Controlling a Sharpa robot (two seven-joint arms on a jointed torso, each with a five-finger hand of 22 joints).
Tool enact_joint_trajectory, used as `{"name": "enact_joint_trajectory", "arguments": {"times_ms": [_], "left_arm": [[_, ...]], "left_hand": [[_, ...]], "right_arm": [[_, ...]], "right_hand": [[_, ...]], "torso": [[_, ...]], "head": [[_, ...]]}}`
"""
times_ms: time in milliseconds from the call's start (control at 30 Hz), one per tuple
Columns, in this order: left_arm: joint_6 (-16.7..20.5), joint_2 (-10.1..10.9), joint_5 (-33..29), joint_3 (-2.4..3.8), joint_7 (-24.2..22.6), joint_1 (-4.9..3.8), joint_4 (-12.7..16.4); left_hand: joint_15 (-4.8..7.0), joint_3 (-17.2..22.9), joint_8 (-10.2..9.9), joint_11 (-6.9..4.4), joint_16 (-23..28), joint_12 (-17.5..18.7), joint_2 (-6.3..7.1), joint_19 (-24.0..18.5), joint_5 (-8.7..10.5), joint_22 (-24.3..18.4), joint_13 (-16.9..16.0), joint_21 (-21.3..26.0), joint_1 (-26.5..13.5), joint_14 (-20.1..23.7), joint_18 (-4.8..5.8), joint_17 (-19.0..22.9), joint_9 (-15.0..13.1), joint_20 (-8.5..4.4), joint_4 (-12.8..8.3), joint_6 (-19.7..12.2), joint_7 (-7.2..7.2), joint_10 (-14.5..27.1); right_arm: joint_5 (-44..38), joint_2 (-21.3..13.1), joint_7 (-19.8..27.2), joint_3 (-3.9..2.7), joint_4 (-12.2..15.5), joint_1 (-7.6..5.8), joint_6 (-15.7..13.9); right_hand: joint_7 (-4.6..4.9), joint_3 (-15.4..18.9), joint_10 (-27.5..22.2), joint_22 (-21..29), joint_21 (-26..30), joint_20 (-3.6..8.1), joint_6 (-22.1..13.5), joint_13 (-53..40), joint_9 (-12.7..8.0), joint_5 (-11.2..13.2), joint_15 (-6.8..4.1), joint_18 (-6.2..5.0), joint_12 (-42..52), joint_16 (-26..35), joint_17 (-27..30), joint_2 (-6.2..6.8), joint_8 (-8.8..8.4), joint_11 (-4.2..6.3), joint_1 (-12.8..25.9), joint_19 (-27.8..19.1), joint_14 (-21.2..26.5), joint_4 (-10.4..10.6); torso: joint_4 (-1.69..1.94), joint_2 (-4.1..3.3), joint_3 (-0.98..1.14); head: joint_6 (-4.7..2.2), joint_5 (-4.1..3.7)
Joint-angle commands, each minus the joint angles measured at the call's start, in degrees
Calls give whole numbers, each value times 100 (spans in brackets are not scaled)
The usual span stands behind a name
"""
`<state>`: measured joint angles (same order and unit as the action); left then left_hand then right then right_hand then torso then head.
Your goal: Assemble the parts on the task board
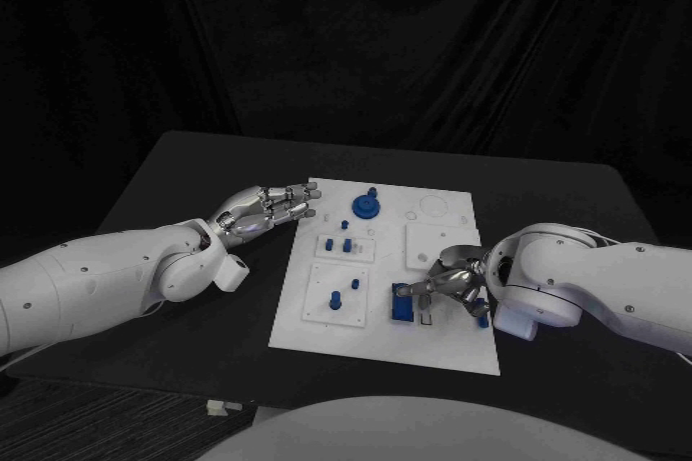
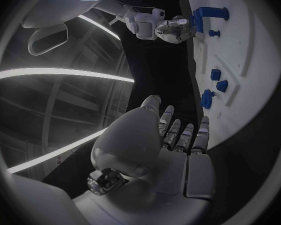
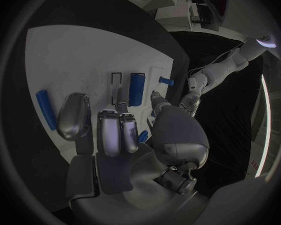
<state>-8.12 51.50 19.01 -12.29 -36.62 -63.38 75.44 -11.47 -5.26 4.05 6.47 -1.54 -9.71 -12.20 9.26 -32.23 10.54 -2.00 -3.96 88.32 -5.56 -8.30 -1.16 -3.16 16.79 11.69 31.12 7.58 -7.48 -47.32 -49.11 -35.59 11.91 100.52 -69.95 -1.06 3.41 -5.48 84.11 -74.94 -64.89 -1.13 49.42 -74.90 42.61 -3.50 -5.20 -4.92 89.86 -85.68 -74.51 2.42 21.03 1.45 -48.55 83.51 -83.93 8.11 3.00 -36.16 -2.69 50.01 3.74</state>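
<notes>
Head view: my right hand (image 1: 451, 281) hangs low over the near right corner of the board (image 1: 387, 331), fingers curled down around a blue block (image 1: 402, 308) seated there. Whether they actually grip it I cannot tell. My left hand (image 1: 268, 209) waits off the board's far left edge, fingers loosely bent, holding nothing. A round blue knob (image 1: 368, 205) stands at the far end. Two small pegs (image 1: 336, 245) sit in one raised pad, and two pegs stand in the nearer pad.

Left wrist view: my released left hand (image 2: 178, 135) sits beside the board (image 2: 265, 85), apart from it, with blue parts (image 2: 214, 80) beyond the fingertips.

Right wrist view: my right hand's fingers (image 3: 109, 130) curl above the board (image 3: 84, 55). A blue bar (image 3: 136, 88) lies just past them, and a loose strip (image 3: 45, 108) lies off to the side, neither clearly gripped.

My worry: those fingers crowd several parts. I judge a skewed push could jam the block in its seat, and a careless lift could knock the strip off.
</notes>
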Motion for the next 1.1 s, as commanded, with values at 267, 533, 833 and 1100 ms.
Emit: {"name": "enact_joint_trajectory", "arguments": {"times_ms": [267,533,833,1100], "left_arm": [[-50,7,-37,5,-70,8,14],[-34,-18,-37,5,-72,9,-4],[-10,-22,-37,5,-80,10,-3],[-16,-34,-37,5,-85,11,-4]], "left_hand": [[-1,40,29,11,-30,-30,49,53,-26,6,-9,-28,6,-20,115,-9,-7,10,-14,33,17,-35],[0,47,30,13,-32,-32,54,58,-34,6,-9,-29,9,-25,119,-10,-8,10,-20,37,19,-39],[2,53,35,14,-34,-41,59,66,-41,10,-11,-32,10,-32,123,-11,-10,10,-25,59,20,-49],[2,53,35,14,-34,-41,59,66,-41,10,-11,-32,10,-32,123,-11,-10,10,-25,59,20,-49]], "right_arm": [[-27,-500,426,-2,310,-341,-630],[-371,-809,95,-1,355,-724,-29],[-1964,-857,-67,1,172,-796,674],[-2368,-885,-126,1,118,-712,990]], "right_hand": [[-57,444,589,-875,-49,-4,70,-1510,23,-531,3,16,14,-46,-121,-220,213,11,-99,23,-376,428],[-81,216,589,-903,-170,19,135,-1510,-71,-1847,-16,38,14,-78,-203,-262,226,34,-1203,53,-388,-276],[-134,-61,589,-891,-136,49,376,-1510,-263,-1341,-54,31,14,-78,-206,-314,142,82,-1720,47,-386,-696],[-168,29,589,-910,-204,67,833,-1510,-620,-1004,-75,45,14,-106,-290,-335,-172,102,-1308,78,-401,-425]], "torso": [[1,6,3],[0,6,-1],[-11,23,-8],[0,-11,1]], "head": [[-1,19],[-1,25],[-1,9],[-1,-7]]}}
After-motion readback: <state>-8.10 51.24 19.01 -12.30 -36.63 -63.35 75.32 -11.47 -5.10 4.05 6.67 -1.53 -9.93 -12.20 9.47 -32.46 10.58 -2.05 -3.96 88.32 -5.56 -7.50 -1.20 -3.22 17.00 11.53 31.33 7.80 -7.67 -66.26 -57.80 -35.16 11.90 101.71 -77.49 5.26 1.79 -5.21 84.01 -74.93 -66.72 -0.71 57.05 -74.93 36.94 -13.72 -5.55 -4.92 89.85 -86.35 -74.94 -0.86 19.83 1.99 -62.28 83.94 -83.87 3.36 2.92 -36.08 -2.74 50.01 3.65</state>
